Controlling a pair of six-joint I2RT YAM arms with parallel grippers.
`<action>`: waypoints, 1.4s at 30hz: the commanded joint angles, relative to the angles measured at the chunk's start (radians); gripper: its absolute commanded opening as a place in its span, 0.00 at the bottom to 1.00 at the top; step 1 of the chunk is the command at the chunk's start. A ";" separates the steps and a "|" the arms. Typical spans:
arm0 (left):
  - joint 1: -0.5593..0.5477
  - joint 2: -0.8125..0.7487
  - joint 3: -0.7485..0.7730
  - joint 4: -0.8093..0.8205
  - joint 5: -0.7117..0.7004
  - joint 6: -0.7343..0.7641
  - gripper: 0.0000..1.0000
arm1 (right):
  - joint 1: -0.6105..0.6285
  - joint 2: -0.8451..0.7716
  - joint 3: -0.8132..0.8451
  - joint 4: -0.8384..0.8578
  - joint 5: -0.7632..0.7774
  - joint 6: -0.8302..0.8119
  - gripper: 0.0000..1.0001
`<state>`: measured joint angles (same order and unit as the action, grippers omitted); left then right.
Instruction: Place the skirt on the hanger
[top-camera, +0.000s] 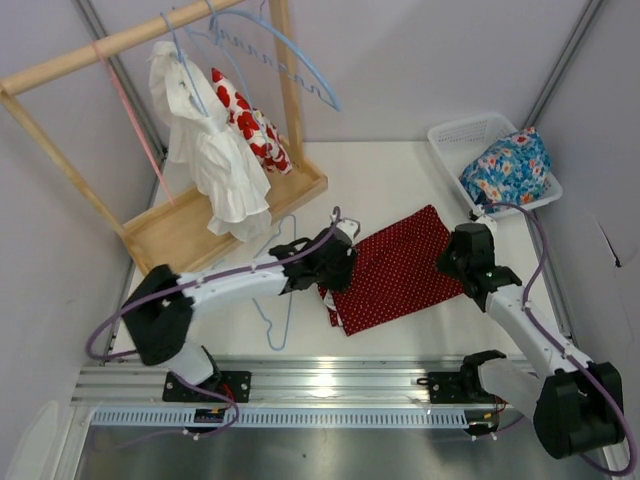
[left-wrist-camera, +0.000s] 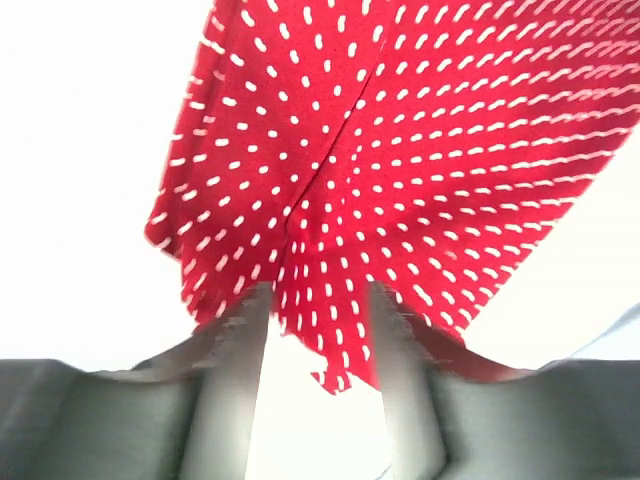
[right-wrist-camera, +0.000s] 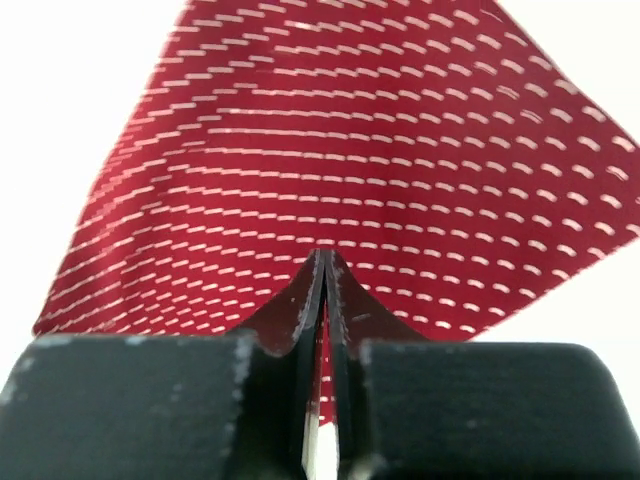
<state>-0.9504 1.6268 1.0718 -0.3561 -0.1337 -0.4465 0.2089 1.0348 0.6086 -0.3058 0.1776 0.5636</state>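
Observation:
The dark red polka-dot skirt (top-camera: 395, 268) lies flat on the white table between my two grippers. My left gripper (top-camera: 337, 262) is at the skirt's left edge. In the left wrist view (left-wrist-camera: 315, 295) its fingers stand apart, with a corner of the skirt (left-wrist-camera: 400, 150) between them. My right gripper (top-camera: 457, 262) is at the skirt's right edge. In the right wrist view (right-wrist-camera: 325, 258) its jaws are pinched together above the skirt (right-wrist-camera: 330, 150). The thin pale-blue hanger (top-camera: 277, 300) lies on the table just left of the skirt, partly under my left arm.
A wooden rack (top-camera: 180, 235) at the back left holds a white garment (top-camera: 215, 150), a white cloth with red blotches (top-camera: 250, 125), pink hangers and a bigger blue wavy hanger (top-camera: 290, 60). A white basket (top-camera: 455, 140) at the back right holds a blue floral garment (top-camera: 508, 168).

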 joint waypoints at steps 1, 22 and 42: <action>0.004 -0.212 -0.041 -0.036 -0.064 -0.044 0.53 | 0.059 -0.073 0.030 0.048 -0.092 -0.062 0.08; 0.380 -0.749 -0.561 0.000 -0.006 -0.380 0.87 | 0.293 -0.068 -0.010 0.132 -0.199 -0.111 0.57; 0.532 -0.706 -0.785 0.218 -0.047 -0.488 0.56 | 0.491 -0.042 0.000 0.229 -0.231 -0.137 0.57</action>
<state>-0.4267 0.9138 0.3267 -0.2859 -0.1879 -0.9096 0.6533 0.9676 0.5629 -0.1520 -0.0578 0.4496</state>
